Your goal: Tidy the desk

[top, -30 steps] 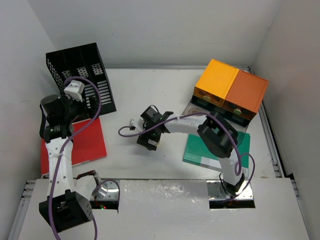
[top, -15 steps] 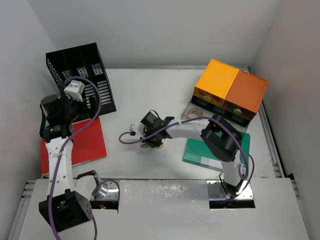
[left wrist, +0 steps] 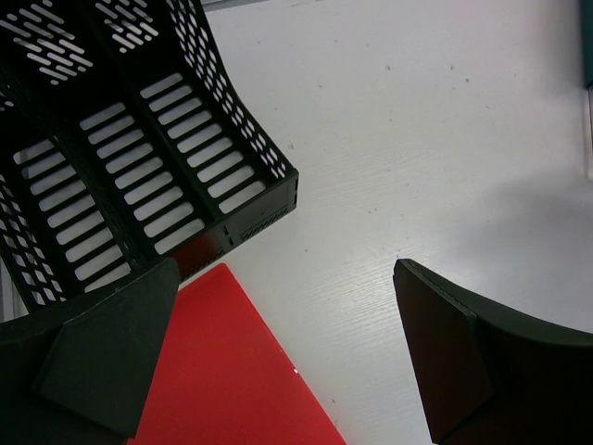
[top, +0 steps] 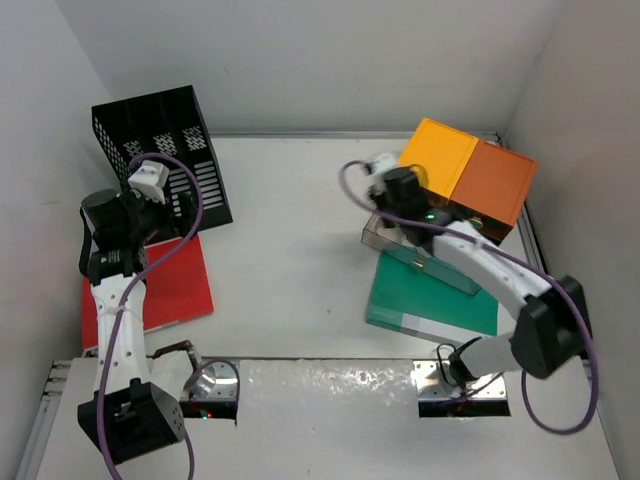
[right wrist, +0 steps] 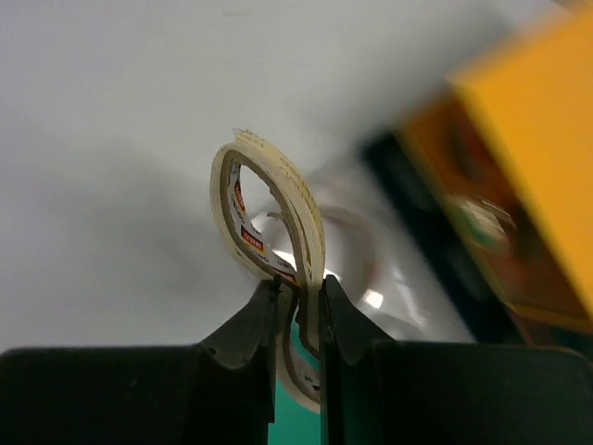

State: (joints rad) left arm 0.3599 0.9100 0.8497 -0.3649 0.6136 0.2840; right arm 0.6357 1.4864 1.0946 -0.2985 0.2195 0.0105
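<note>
The white desk [top: 300, 190] carries everything here. My right gripper [right wrist: 301, 289] is shut on a squashed cream roll of tape [right wrist: 307, 211], pinching its band between the fingertips so the ring stands up above them. In the top view the right gripper [top: 398, 205] hovers at the back right, just in front of the orange-topped drawer unit [top: 465, 175] and over its pulled-out clear drawer [top: 383, 230]. My left gripper [left wrist: 283, 297] is open with nothing between its fingers, above the corner of a red folder [left wrist: 232, 371] beside the black mesh file rack [left wrist: 120, 167].
A green book [top: 430, 300] lies in front of the drawer unit, under the right arm. The red folder [top: 175, 285] lies at the left, with the mesh rack [top: 160, 140] behind it. Walls close in on the left, back and right.
The right gripper shut on the tape roll at the middle of the desk, lifted it and swung back and right to the drawer unit. The left arm has not moved.
</note>
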